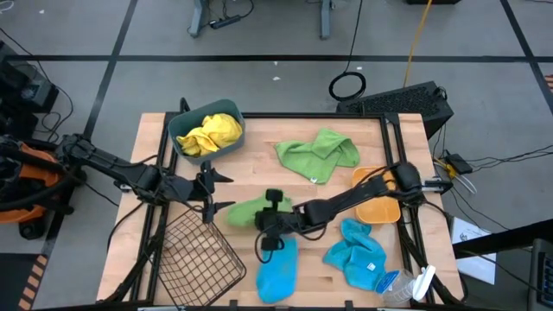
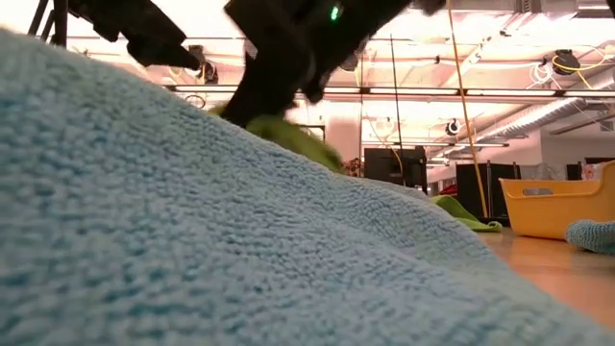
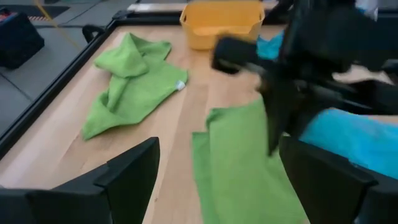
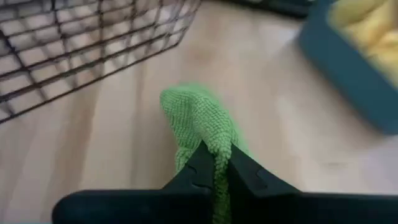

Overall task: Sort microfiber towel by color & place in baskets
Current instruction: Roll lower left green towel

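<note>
- High view: the right claw (image 1: 270, 218) sits at mid-table, pinched onto a green towel (image 1: 246, 211) held up near the wire-mesh basket (image 1: 197, 257). The left claw (image 1: 216, 190) hovers right next to that same towel, fingers spread, nothing held. The teal bin (image 1: 209, 131) holds the yellow towels (image 1: 210, 132); a second green towel (image 1: 318, 153) lies beyond the gripped one, near the orange tub (image 1: 380, 207). Two blue towels (image 1: 277, 267) (image 1: 355, 256) lie on the wooden table (image 1: 259, 160) at the near edge.
- Low view: a blue towel (image 2: 192, 231) fills the foreground — green cloth (image 2: 288, 136) pokes up behind it under a dark arm.
- Left wrist view: open fingers (image 3: 127, 171) frame the green towel (image 3: 242, 162).
- Right wrist view: fingertips (image 4: 202, 163) are closed on a green fold (image 4: 199, 118), with the mesh basket (image 4: 87, 43) just beyond.
</note>
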Available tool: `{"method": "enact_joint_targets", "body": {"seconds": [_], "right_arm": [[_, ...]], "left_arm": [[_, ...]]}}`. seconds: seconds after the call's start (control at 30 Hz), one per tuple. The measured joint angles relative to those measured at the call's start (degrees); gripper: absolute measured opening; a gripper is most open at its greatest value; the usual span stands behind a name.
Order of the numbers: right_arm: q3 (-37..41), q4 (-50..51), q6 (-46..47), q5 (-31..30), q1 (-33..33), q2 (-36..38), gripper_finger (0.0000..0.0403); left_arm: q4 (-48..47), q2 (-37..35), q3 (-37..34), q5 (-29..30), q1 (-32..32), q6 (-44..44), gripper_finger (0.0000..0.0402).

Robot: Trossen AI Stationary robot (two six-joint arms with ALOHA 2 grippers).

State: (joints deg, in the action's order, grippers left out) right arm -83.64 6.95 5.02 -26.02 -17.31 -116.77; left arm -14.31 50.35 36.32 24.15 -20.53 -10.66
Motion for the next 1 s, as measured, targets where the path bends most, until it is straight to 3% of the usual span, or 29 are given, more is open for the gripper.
{"method": "enact_joint_targets", "body": {"seconds": [0.17, 0.33, 0.57, 0.8, 1.0], "right_arm": [[0.0, 3.64, -4.56, -9.11, -1.01, 6.83, 0.0003], [0.0, 0.21, -10.69, -15.03, -2.6, 11.9, 0.0002], [-0.04, -4.82, -14.69, -15.73, -6.4, 13.32, 0.0001], [-0.04, -4.92, -16.61, -15.65, -10.05, 12.83, 0.0001], [-0.04, -5.33, -20.23, -15.9, -12.47, 12.83, 0.0001]], "left_arm": [[7.25, 0.14, 0.04, -4.44, -1.67, 2.97, 0.0336], [12.99, 2.12, 0.1, -5.69, -3.05, 6.6, 0.0336], [20.72, 6.98, 0.11, -6.02, -3.18, 12.64, 0.0336], [21.86, 9.51, 0.09, -16.35, -3.9, 17.53, 0.0336], [21.9, 9.37, 0.09, -16.69, -4.86, 17.55, 0.0336]]}}
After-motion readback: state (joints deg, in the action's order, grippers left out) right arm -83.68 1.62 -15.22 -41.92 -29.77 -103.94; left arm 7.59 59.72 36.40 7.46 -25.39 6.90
